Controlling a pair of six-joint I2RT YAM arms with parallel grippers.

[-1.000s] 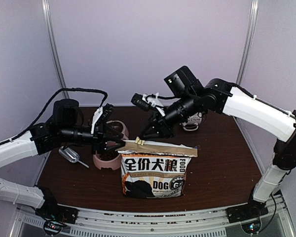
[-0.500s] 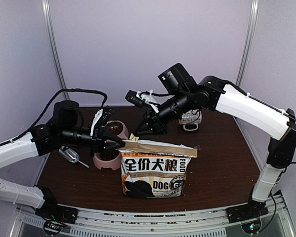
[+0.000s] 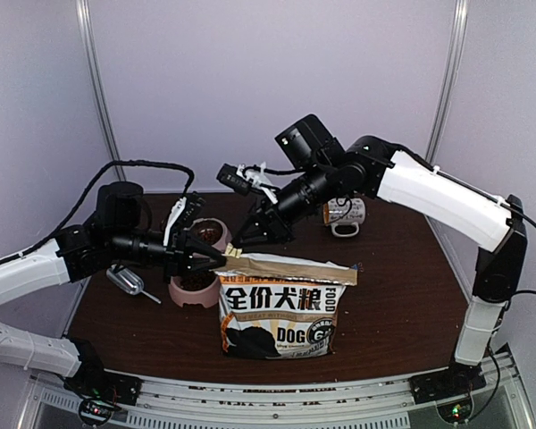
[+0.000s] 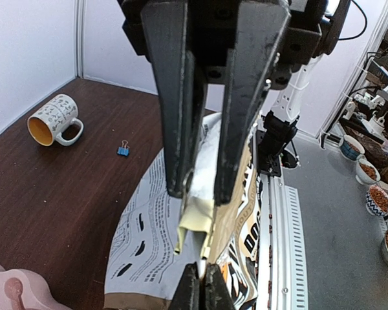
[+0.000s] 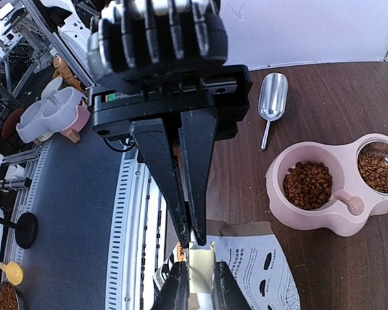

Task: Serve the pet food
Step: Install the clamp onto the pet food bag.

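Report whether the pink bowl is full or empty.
Not empty: kibble lies in both cups of the bowl, as the right wrist view shows.

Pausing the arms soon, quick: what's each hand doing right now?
Left hand: closed on the pale strip atop the dog-food bag.
Right hand: closed on that same strip.

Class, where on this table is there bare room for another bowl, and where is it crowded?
Free: right of the dog-food bag, between mug, binder clip and table edge; front-left, before the scoop and pink double bowl. Crowded: the bag's top-left corner, where left gripper and right gripper meet.
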